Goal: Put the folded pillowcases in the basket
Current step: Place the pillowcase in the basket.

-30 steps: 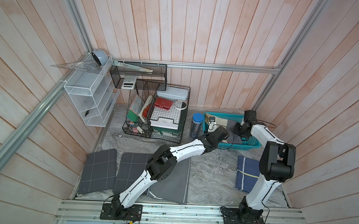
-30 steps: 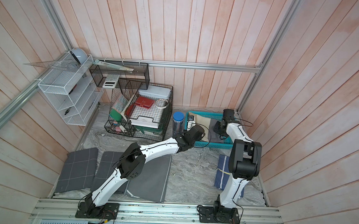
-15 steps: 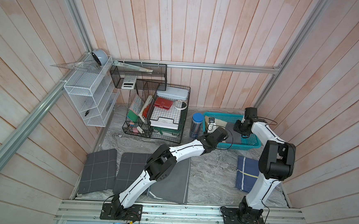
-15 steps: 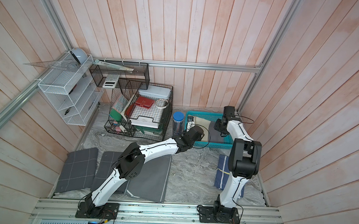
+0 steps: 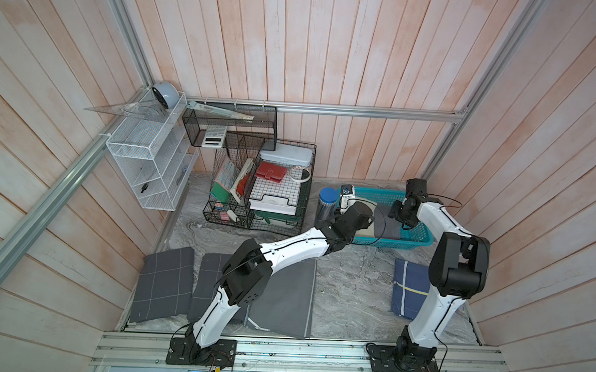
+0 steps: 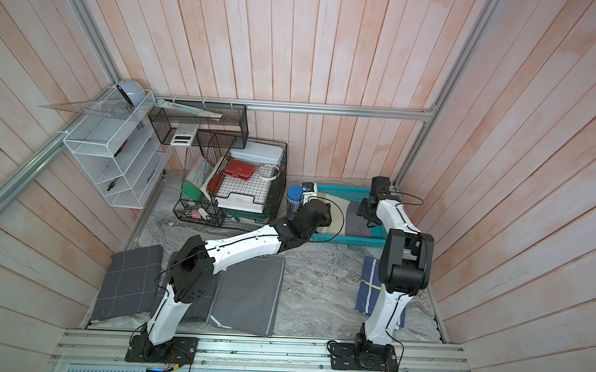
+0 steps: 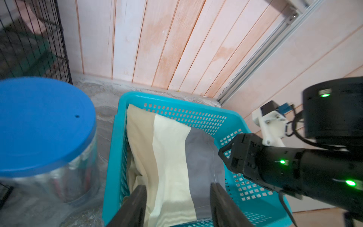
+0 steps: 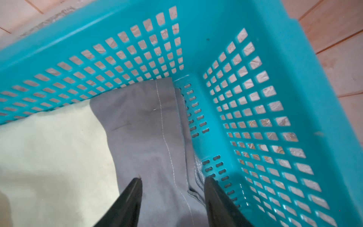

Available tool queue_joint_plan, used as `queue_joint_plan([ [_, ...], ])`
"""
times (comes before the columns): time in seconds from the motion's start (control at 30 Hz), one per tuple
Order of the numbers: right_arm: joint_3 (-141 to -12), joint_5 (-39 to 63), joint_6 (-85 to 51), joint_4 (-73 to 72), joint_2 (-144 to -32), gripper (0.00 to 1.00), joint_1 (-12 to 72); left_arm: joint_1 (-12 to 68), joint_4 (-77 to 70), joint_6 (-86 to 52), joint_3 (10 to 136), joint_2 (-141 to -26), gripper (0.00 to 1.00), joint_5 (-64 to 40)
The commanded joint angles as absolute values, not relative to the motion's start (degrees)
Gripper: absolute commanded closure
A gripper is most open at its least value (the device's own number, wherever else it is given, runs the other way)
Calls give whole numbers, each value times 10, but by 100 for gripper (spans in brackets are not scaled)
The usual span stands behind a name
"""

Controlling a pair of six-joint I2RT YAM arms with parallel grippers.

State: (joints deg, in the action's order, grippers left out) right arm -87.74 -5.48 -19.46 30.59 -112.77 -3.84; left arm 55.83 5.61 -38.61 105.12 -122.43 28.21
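Wrist views | left hand point(image 7: 177, 187) half-open, empty | right hand point(image 8: 173, 179) half-open, empty over pillowcase point(image 8: 147, 127)

You got both top views evenly bright under soft, diffuse light from above, with pale washed patches on the plank walls point(image 5: 297, 52) and only faint shadows on the worktop point(image 5: 354, 286). The wide lens splayed the planks outward toward the corners. In your left wrist view the blue lid point(image 7: 43, 121) and black wire organiser point(image 7: 29, 39) were blurred, and in the right wrist view the basket point(image 8: 275, 98) wall went soft toward the frame edges.
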Motion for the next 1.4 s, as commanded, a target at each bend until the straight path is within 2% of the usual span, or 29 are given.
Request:
queue_joint_plan([
  [0.0,-913,-44,-198,342,-1172,42,-48,556,25,-374,1009,-1179,40,269],
  [0.1,-958,-3,-180,393,-1209,42,-52,554,18,-370,972,-1149,37,265],
  [0.27,-992,-1,-182,428,-1248,42,-53,546,0,-372,910,-1105,33,263],
  [0.37,-1000,0,-186,438,-1255,46,-53,538,-6,-379,887,-1090,32,263],
  [0.47,-994,6,-184,434,-1248,62,-53,530,-11,-389,866,-1080,32,263],
  [0.6,-991,3,-176,433,-1225,91,-53,521,-18,-399,847,-1070,31,263],
  [0.67,-987,0,-172,429,-1205,99,-52,518,-18,-400,842,-1067,31,264],
  [1.0,-968,-30,-144,415,-1121,100,-52,511,-24,-408,820,-1060,30,270],
  [1.37,-986,-15,-154,448,-1188,100,-52,505,-26,-407,808,-1049,29,277],
])
